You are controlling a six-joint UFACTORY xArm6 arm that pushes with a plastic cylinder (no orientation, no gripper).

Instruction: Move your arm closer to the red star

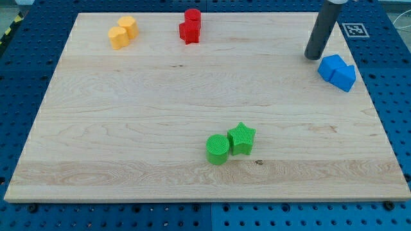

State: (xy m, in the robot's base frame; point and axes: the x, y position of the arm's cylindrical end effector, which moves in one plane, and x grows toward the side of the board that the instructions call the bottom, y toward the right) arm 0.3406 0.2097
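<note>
My tip [313,56], a smooth dark rod with no jaws, holds nothing beside the blue blocks [337,71]. The red star [189,32] sits against a red cylinder on the pale wood-grain board [128,115].

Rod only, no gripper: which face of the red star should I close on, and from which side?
Nothing can be gripped, so aim for contact. The red star sits touching a red cylinder just toward the view's top. My tip is off to the view's right, beside the blue blocks. Slide left and meet the star's exposed right face.
</note>
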